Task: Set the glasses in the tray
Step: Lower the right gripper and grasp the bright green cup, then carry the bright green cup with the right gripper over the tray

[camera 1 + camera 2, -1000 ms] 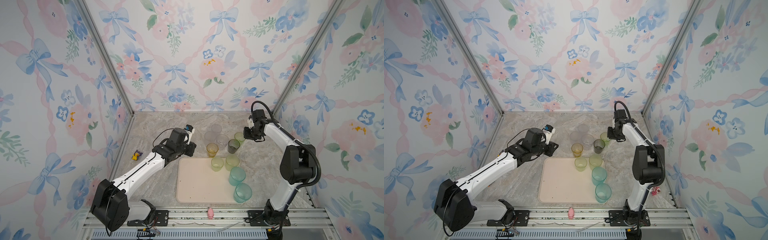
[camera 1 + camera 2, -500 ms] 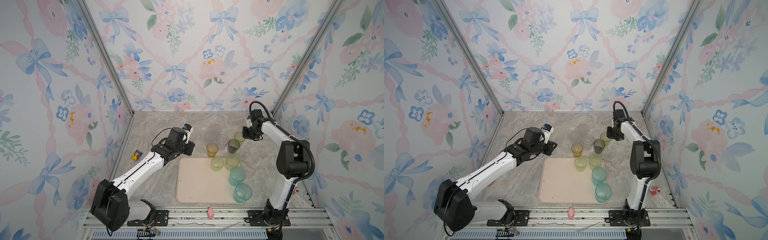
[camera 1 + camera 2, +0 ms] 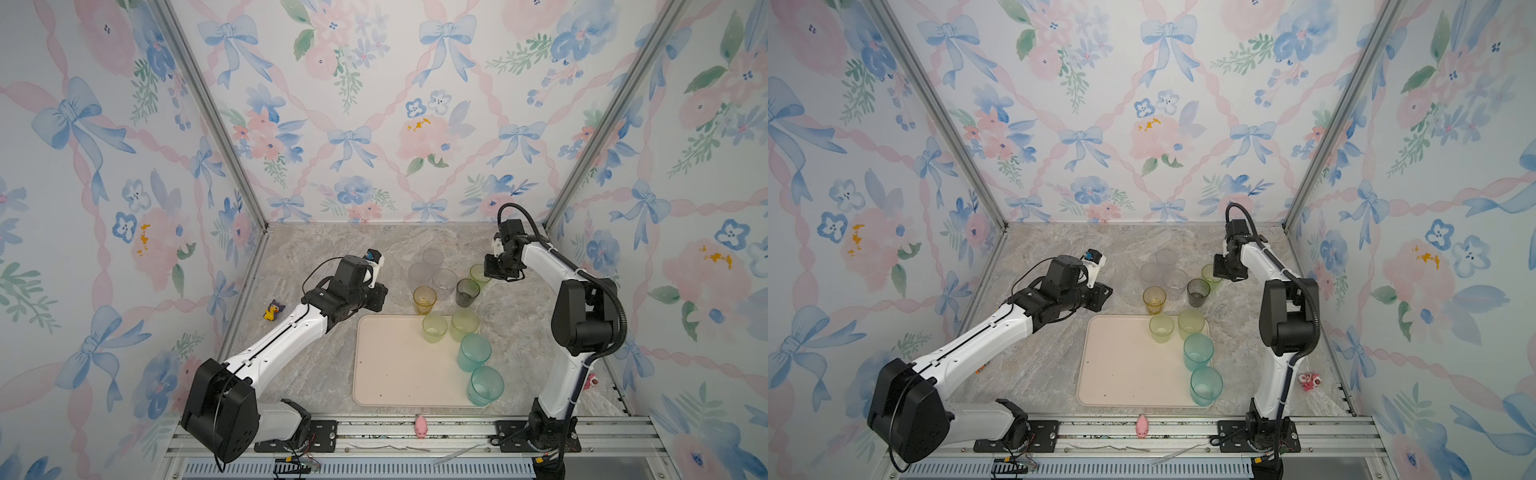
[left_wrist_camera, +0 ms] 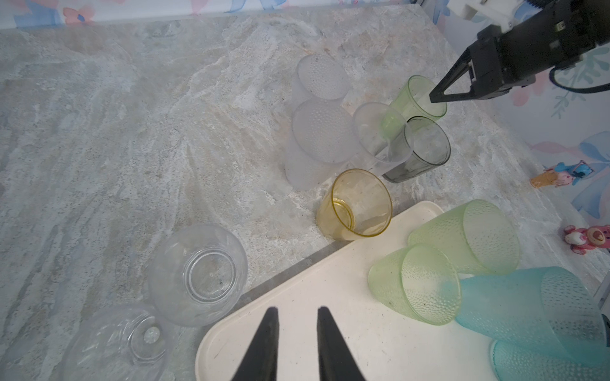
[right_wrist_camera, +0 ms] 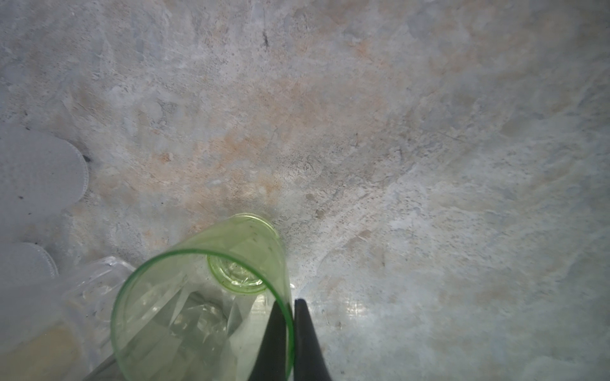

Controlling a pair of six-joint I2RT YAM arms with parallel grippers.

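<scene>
The left gripper [image 4: 297, 313] hangs over the tray [image 3: 395, 374] at the tray's 11 o'clock corner. Its fingers [image 4: 265, 346] are parted by a narrow gap, with nothing between them and nothing touched. Just off that corner, in the left wrist view, two clear glasses [image 4: 198, 277] sit on the tabletop [image 3: 299, 249].

At the tray's 12 o'clock, just beside the rim but outside it, stands the amber glass [image 3: 424, 299]. Beyond it, from 12 toward 1 o'clock, the frosted glasses [image 3: 419, 274], a clear tumbler [image 3: 444, 282] and the grey glass [image 3: 467, 292] crowd together, all off the tray.

Four glasses are in the tray, down its right side from 1 to 5 o'clock — two pale green glasses [image 3: 434, 327] and two teal glasses [image 3: 473, 352].

The right gripper [image 5: 289, 301], at the tray's 1 o'clock, is closed on the rim of the green glass [image 5: 244, 237] — one finger inside the wall, the other outside, the wall pinched between them. That glass is outside the tray, just beside the grey glass. Its base still rests on the tabletop.
</scene>
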